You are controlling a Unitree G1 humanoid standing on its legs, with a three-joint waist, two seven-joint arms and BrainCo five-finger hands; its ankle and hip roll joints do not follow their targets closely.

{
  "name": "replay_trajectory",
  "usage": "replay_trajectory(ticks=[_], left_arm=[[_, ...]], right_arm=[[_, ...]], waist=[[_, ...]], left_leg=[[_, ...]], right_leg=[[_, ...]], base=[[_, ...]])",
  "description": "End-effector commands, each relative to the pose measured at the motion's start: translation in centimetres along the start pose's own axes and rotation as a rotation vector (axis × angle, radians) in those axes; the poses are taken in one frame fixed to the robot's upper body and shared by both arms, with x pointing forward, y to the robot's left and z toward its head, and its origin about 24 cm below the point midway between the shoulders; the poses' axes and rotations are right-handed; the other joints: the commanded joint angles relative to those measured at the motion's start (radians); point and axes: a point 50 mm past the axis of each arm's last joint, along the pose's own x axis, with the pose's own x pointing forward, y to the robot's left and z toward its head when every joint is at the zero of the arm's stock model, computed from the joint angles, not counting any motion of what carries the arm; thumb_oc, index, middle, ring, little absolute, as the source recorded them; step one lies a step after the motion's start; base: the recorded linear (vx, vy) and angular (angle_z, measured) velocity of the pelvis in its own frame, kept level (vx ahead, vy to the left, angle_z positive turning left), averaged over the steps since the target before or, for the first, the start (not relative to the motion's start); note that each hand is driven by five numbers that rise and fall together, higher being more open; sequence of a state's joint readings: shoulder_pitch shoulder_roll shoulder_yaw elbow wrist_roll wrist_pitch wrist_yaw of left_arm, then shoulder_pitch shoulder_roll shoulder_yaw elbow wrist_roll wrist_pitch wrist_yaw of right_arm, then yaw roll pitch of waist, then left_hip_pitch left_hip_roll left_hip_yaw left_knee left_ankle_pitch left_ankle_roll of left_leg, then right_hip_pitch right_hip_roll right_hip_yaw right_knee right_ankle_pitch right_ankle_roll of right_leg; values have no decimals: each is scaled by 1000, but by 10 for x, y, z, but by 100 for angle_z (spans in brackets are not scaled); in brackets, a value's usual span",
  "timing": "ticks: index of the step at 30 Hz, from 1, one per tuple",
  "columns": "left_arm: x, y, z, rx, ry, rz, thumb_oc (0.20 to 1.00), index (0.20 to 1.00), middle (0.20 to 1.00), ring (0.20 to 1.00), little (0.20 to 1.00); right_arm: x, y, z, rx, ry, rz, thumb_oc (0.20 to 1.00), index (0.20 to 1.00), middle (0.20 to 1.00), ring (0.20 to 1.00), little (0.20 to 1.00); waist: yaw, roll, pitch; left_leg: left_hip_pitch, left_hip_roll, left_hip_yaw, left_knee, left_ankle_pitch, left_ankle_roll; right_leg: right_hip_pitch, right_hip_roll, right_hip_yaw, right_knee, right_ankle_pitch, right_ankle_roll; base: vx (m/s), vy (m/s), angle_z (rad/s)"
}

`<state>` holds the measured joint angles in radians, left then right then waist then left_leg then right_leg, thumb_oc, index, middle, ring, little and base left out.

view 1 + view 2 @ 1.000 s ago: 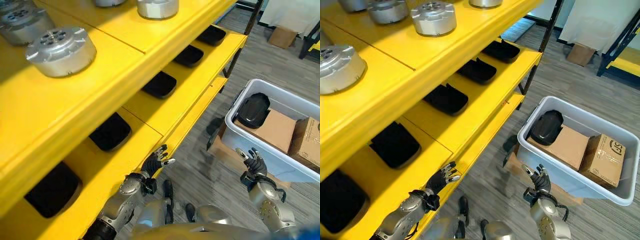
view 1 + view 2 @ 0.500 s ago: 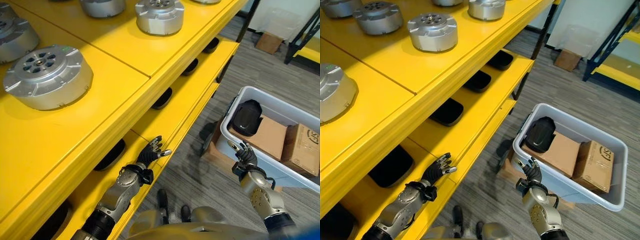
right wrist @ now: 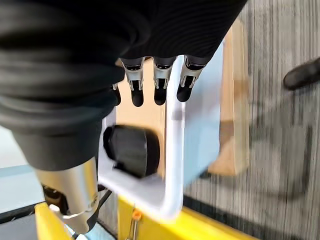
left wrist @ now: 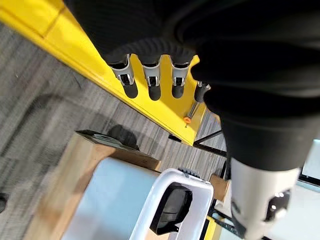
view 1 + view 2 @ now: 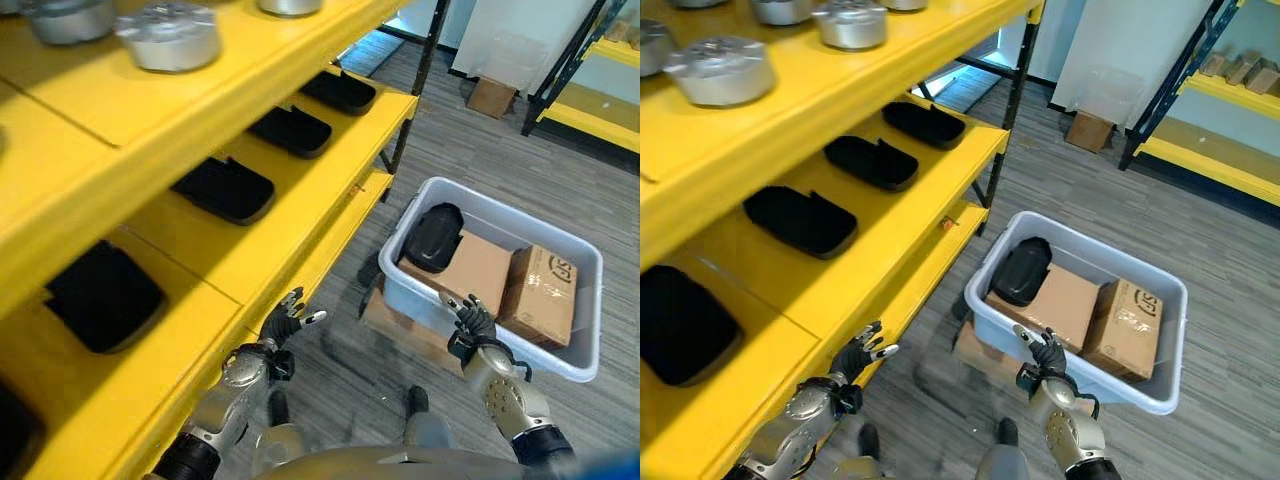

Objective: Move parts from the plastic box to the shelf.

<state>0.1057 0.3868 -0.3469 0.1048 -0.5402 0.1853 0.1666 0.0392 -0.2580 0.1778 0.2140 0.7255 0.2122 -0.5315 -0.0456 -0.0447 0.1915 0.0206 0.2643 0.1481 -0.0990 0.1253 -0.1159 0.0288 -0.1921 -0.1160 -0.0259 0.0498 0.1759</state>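
My right robot hand (image 5: 476,322) hangs released above the plastic box's (image 5: 590,300) near rim, the black part (image 5: 432,236) beyond; my left robot hand (image 5: 285,322), released, beside the shelf (image 5: 300,235).

Open floor (image 5: 450,150) lay between the shelf (image 5: 330,200) and the box (image 5: 590,300) — room enough for an arm. Inside the box, a black part (image 5: 432,236) and two cartons (image 5: 470,272) filled the space, leaving little gap beside them. On the middle shelf, black parts (image 5: 225,188) sat in a row — bare yellow strips between them.
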Motion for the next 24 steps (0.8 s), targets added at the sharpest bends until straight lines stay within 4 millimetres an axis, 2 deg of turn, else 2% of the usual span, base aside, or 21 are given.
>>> replay_trajectory(ticks=[1,3,5,8,11,13,15,19,20,21,22,23,24], left_arm=[[1,-12,22,-129,-103,-48,1000,1000,1000,1000,1000],[1,-16,15,-163,-69,-89,1000,1000,1000,1000,1000],[0,-26,20,-200,-101,-175,1000,1000,1000,1000,1000],[0,-28,24,-184,-118,-173,1000,1000,1000,1000,1000],[4,-29,24,-170,-116,-161,1000,1000,1000,1000,1000],[8,-32,27,-169,-122,-168,1000,1000,1000,1000,1000],[11,-36,31,-180,-126,-175,1000,1000,1000,1000,1000],[13,-40,35,-158,-135,-169,1000,1000,1000,1000,1000],[14,-41,36,-154,-146,-174,1000,1000,1000,1000,1000],[14,-41,36,-158,-148,-168,1000,1000,1000,1000,1000],[13,-40,37,-165,-149,-130,1000,1000,1000,1000,1000],[13,-39,38,-164,-148,-131,1000,1000,1000,1000,1000],[13,-38,41,-159,-155,-149,1000,1000,1000,1000,1000]], right_arm=[[-2,5,23,39,-77,21,1000,1000,1000,1000,1000],[-2,4,30,10,-118,17,1000,1000,1000,1000,1000],[-3,-3,39,-15,-162,-1,1000,1000,1000,1000,1000],[-1,-11,52,-52,-231,-39,1000,1000,1000,1000,1000],[0,-19,60,-41,-261,-82,1000,1000,1000,1000,1000],[-1,-31,67,-43,-313,-143,1000,1000,1000,1000,1000],[-4,-39,72,-66,-349,-173,1000,1000,1000,1000,1000],[-6,-45,71,-79,-350,-185,1000,1000,1000,1000,1000],[-5,-44,73,-99,-366,-176,1000,1000,1000,1000,1000],[-5,-44,73,-105,-368,-170,1000,1000,1000,1000,1000],[1,-38,72,-131,-360,-127,1000,1000,1000,1000,1000],[1,-37,72,-134,-359,-123,1000,1000,1000,1000,1000],[1,-33,71,-140,-358,-115,1000,1000,1000,1000,1000]], waist=[[3,10,-10],[2,10,-8],[-6,12,2],[-23,21,19],[-46,28,29],[-80,34,31],[-117,34,31],[-149,30,29],[-148,25,28],[-146,26,29],[-124,31,31],[-121,33,31],[-115,41,34]], left_leg=[[65,-67,50,12,-122,64],[62,-45,55,15,-107,46],[49,-23,52,29,-92,36],[28,3,42,53,-77,27],[17,28,49,70,-59,16],[7,51,96,79,-41,7],[20,53,129,86,-46,10],[7,66,123,176,-12,2],[-7,37,58,241,-27,13],[-10,25,39,249,-33,17],[-9,-80,-48,242,-115,56],[-7,-94,-57,231,-126,60],[-21,-117,-63,163,-105,53]], right_leg=[[-7,31,-38,105,-90,-8],[-4,53,-57,124,-125,-35],[-14,79,-71,160,-159,-67],[-39,114,-65,217,-194,-102],[-55,140,-57,253,-212,-122],[-54,153,-64,264,-220,-134],[-57,154,-61,277,-225,-139],[-50,167,-39,264,-217,-158],[-42,173,-4,246,-206,-164],[-40,174,6,242,-204,-164],[-28,191,71,222,-193,-158],[-26,195,79,220,-191,-157],[-7,209,103,205,-189,-149]], base=[[51,-387,-7],[48,-357,-26],[13,-337,7],[-3,-294,5],[16,-270,2],[29,-305,8],[31,-219,10],[30,-131,5],[52,-107,-8],[174,-131,-21],[166,-56,-31],[260,-23,-85],[149,24,-108]])
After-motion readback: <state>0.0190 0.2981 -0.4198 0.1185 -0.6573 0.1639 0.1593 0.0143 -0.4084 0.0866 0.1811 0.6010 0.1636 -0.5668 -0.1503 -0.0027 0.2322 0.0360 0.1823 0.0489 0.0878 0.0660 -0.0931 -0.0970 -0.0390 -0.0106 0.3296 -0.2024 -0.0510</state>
